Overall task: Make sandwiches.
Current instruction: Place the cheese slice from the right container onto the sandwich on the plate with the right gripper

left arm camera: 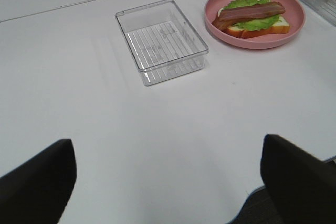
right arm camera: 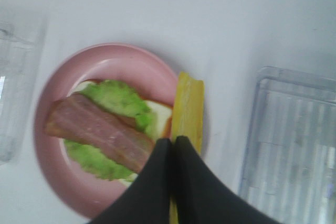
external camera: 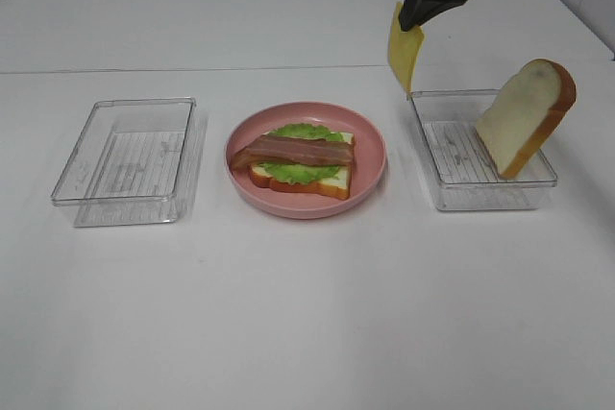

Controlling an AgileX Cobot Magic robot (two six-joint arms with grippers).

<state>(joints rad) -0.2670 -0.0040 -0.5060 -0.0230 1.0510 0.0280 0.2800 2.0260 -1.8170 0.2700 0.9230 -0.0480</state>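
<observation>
The open sandwich lies on a round pink plate (external camera: 373, 172) at the table's middle: a bread slice (external camera: 332, 182) at the bottom, green lettuce (external camera: 300, 170) on it and a brown bacon strip (external camera: 293, 150) on top. My right gripper (external camera: 415, 16) hangs high behind the right tray, shut on a yellow cheese slice (external camera: 405, 51) that dangles from it. In the right wrist view the cheese (right arm camera: 189, 106) sticks out past the shut gripper (right arm camera: 172, 148), above the plate's (right arm camera: 118, 59) edge. A second bread slice (external camera: 527, 117) leans upright in the right tray. My left gripper (left arm camera: 168, 187) is open over bare table.
An empty clear tray (external camera: 130, 156) stands left of the plate, also seen in the left wrist view as the clear tray (left arm camera: 160, 40). The right clear tray (external camera: 450, 149) holds only the leaning bread. The table's near edge shows by the left gripper.
</observation>
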